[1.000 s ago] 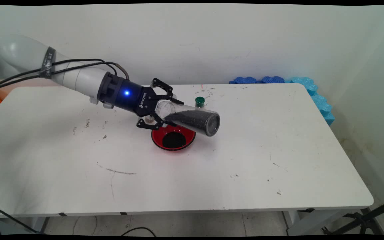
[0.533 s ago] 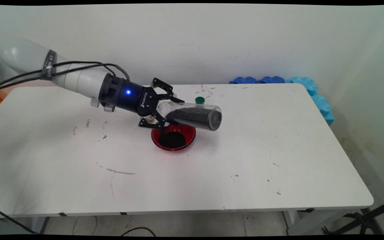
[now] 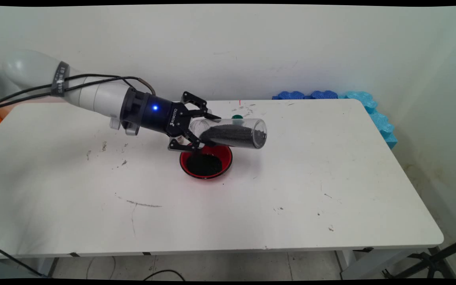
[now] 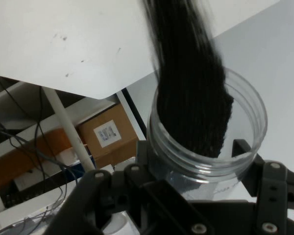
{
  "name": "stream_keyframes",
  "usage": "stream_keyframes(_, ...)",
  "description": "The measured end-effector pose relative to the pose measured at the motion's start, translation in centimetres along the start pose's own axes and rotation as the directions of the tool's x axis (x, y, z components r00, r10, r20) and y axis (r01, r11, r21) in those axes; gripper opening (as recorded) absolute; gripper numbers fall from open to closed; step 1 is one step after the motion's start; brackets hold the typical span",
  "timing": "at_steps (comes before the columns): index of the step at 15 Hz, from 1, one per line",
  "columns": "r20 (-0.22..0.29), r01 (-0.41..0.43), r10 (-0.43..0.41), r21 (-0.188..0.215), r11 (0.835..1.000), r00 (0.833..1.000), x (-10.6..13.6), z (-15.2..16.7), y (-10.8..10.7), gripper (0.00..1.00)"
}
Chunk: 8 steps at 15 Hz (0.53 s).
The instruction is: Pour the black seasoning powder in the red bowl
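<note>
Main view, gripper: clamped across a clear jar near its open mouth, one finger above and one below.
Main view, jar: held almost level above the table, closed base pointing to the picture's right, mouth toward the arm; partly filled with black grains lying along its lower side.
Main view, bowl: red, standing on the table right under the gripper and the jar's mouth end; holds a dark heap of the same black grains.
Main view, green cap: only just showing behind the jar, on the table's far part.
Main view, surroundings: blue foam pieces along the table's far right edge against the wall; grey smudges scattered over the tabletop.
Hand view, gripper: fingers pressed on either side of the jar just below its rim.
Hand view, jar: open mouth facing the camera, black grains pouring out over the rim in a blur.
Hand view, background: white table edge and leg, cardboard box and cables on the floor.
</note>
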Motion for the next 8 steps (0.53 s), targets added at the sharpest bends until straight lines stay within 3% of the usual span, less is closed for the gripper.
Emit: stream_keyframes(8,0.013,0.042,-0.042,-0.031,0.999,0.999,-0.15,0.38,0.02,0.00)
